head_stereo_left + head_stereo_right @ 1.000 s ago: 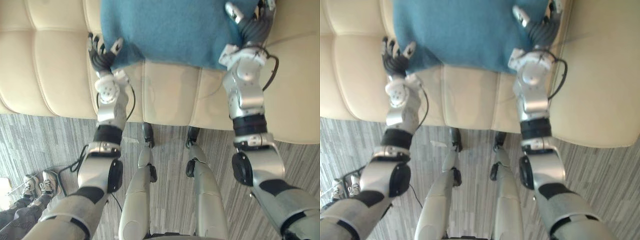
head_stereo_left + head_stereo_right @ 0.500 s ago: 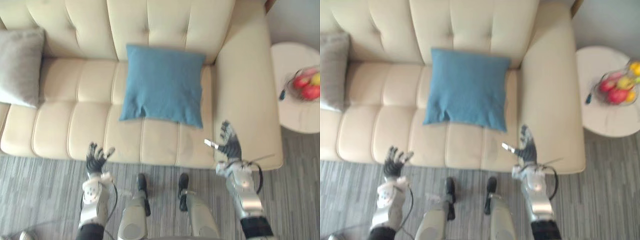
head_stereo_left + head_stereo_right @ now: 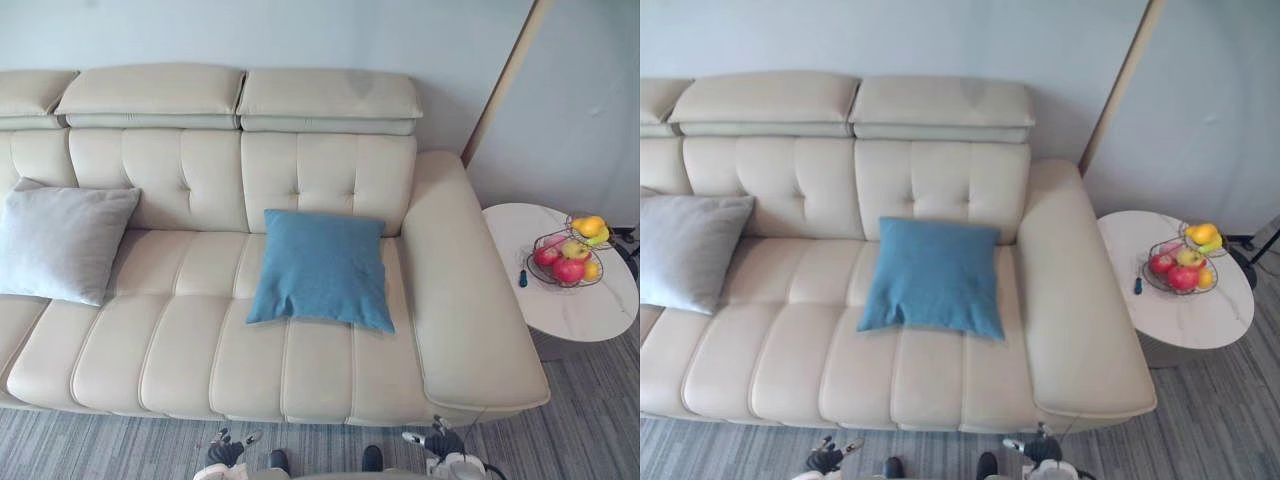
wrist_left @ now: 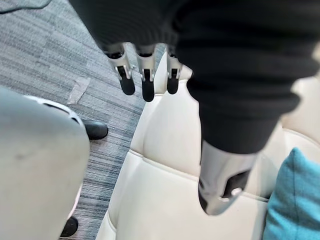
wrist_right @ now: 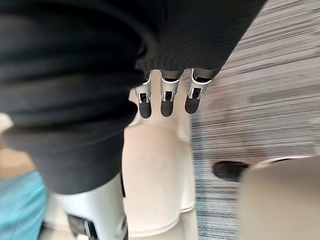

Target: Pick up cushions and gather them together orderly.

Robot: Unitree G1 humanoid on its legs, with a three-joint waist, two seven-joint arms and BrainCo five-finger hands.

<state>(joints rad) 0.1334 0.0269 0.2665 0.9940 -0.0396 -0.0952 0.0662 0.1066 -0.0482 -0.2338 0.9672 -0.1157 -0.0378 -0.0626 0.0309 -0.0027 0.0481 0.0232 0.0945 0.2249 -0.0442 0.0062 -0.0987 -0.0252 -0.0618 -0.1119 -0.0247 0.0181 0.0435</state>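
— Cushions: blue cushion [image 3: 322, 268] mid-frame on sofa [image 3: 180, 350], grey cushion [image 3: 62, 240] at left edge, well apart.
— Hands?
— Left hand [image 3: 226, 454], right hand [image 3: 444, 444] at bottom edge, fingers straight, empty. Likely between pickups; next, fetch grey cushion over beside blue.

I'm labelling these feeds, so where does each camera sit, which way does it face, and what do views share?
Left eye view: on the head, looking down at the sofa, blue cushion, grey cushion and side table; left hand and right hand at the bottom edge.
Right eye view: beside it, same scene and hands.
Left wrist view: on the left wrist, along its fingers toward the sofa's front and floor.
Right wrist view: right wrist, likewise.
Shared: all four show the blue cushion.
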